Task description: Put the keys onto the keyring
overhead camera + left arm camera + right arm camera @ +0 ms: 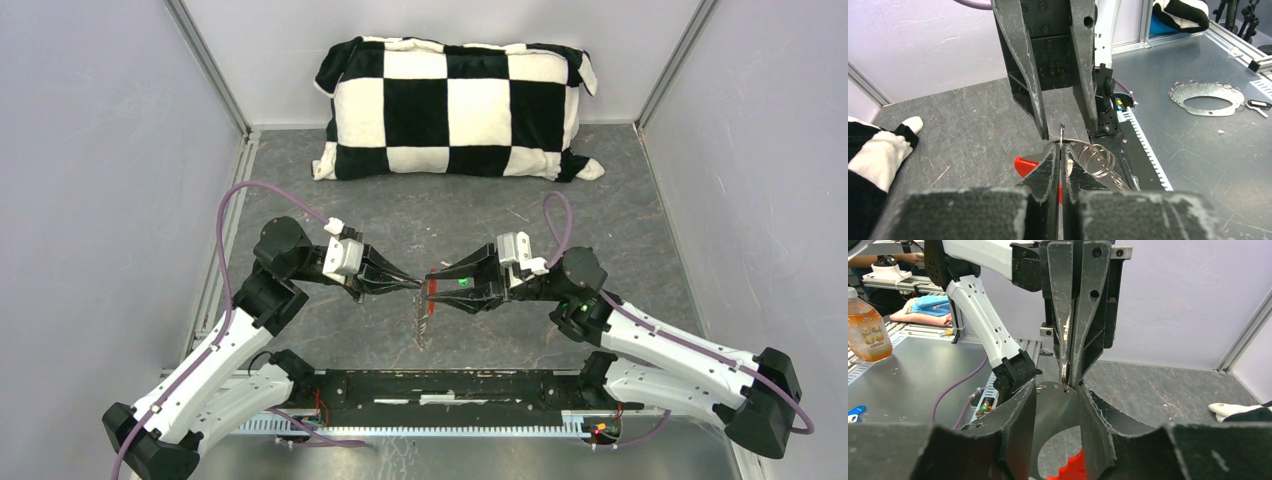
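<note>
Left claw (1060, 148) pinched shut on keyring (1098, 160) rim, midair over counter (600, 200), my right claw (1058, 390) half-open astride it; light, stiff, slick wire, so I'd grip across the coil, not the red tag (1023, 165)

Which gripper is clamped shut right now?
The left gripper: its fingers are pressed together on the edge of the keyring. The right gripper has its jaws apart, one on either side of that ring.

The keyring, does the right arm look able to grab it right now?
Probably yes. The left gripper is shut on the keyring, presenting it, and the right gripper has its open fingers on either side of it with nothing in between.
</note>
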Tool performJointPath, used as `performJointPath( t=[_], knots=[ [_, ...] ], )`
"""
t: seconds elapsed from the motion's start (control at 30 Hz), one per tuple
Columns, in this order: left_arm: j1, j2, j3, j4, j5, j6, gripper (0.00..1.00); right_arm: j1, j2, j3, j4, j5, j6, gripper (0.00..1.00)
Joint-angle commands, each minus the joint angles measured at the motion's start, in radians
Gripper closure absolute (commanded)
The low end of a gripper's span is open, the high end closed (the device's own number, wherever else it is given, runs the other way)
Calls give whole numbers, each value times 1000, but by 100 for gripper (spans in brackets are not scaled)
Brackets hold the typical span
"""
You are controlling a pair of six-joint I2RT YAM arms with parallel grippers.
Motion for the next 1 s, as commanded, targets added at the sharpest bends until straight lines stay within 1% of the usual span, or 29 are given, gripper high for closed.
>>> performJointPath(
  t=[0.0, 0.17, 0.33, 0.43, 0.5, 0.6, 0.73, 0.77, 0.83, 0.9, 0.97],
  knots=[
    [-2, -9, 0, 57, -4, -49, 98, 3, 19, 44, 62, 17, 22, 59],
    [-3, -8, -4, 57, 3, -50, 98, 7, 29, 46, 73, 33, 31, 63],
    [-2, -6, -9, 51, 15, -37, 98, 7, 33, 47, 75, 52, 38, 70],
    [-2, -6, -9, 43, 16, -29, 98, 8, 37, 52, 65, 57, 41, 76],
    [-2, -4, -7, 43, 19, -27, 98, 8, 44, 62, 45, 57, 37, 84],
    [-2, 0, 2, 26, 19, -13, 98, 8, 57, 93, -29, 54, 13, 99],
    [-3, 1, 24, -22, 18, 20, 97, 8, 63, 139, -172, 76, -37, 99],
    [-2, 3, 28, -35, 22, 24, 95, 9, 62, 149, -204, 87, -50, 99],
    [-2, 6, 46, -91, 32, 70, 82, 7, 58, 173, -272, 115, -79, 99],
    [-2, 16, 78, -218, 43, 160, 74, 8, 56, 198, -341, 142, -106, 99],
    [-2, 23, 112, -360, 48, 250, 70, 8, 59, 224, -398, 151, -118, 99]
  ],
)
